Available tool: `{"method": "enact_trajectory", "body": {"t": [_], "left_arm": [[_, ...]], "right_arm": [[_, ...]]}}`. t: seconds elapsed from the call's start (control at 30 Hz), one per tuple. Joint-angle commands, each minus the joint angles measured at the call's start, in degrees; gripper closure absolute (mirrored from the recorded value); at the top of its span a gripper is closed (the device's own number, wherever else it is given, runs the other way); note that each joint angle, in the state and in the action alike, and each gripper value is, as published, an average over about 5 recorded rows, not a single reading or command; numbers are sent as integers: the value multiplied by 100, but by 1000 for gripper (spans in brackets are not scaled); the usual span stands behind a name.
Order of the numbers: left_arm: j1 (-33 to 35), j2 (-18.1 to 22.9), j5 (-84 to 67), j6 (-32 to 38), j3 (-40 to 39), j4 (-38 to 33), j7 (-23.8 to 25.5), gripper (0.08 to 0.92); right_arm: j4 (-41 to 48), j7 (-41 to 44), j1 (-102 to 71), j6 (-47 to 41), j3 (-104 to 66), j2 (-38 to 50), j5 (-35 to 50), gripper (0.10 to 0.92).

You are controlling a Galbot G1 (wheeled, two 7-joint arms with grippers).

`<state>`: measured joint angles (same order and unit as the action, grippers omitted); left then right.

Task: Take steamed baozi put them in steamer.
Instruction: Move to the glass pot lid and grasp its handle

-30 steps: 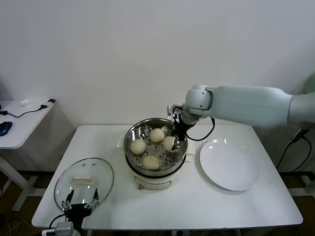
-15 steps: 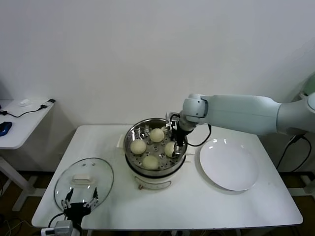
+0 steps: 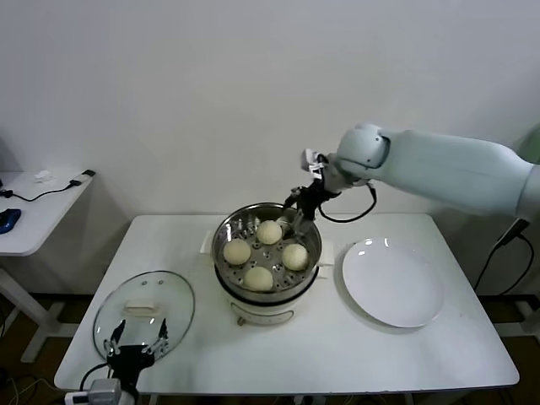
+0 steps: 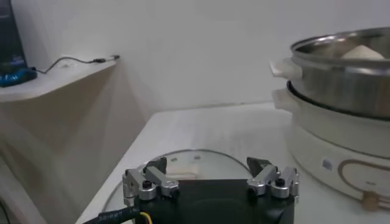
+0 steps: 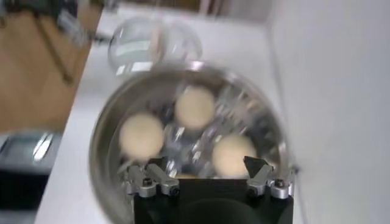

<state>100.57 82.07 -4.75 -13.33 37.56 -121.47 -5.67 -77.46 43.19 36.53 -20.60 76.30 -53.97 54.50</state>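
Baozi (image 3: 294, 256) x4 all sit in the steamer (image 3: 267, 291), mid tabletop (image 3: 337, 354). Right gripper (image 3: 297, 212) above the steamer's far rim, fingers open, holding nothing. Left gripper (image 3: 135, 351) parked at the near-left edge by the glass lid (image 3: 143, 305), fingers open.

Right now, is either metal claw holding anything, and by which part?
Nothing is held. The right gripper hangs open above the shiny round steel steamer, where four cream-white buns lie. The left gripper is open too.
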Motion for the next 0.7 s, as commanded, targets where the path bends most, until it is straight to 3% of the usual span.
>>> {"method": "enact_trajectory", "body": {"t": [0.03, 0.17, 0.3, 0.5, 0.7], "left_arm": [[-83, -85, 238, 327, 61, -27, 144, 177], [-175, -145, 180, 492, 56, 63, 160, 177], [-243, -147, 157, 597, 52, 125, 101, 177], [-301, -288, 404, 974, 11, 254, 139, 177], [-414, -431, 1209, 1480, 83, 485, 12, 177]], "right_arm": [[-635, -4012, -3701, 875, -4444, 1833, -336, 203], [-1205, -4772, -5608, 1361, -6189, 2326, -810, 203], [-1698, -4940, -7795, 1806, -8115, 2474, -1154, 203], [-1883, -4364, -10596, 2102, -10783, 1619, -1475, 203], [-1938, -4119, -11885, 2690, -11621, 468, -1644, 203]]}}
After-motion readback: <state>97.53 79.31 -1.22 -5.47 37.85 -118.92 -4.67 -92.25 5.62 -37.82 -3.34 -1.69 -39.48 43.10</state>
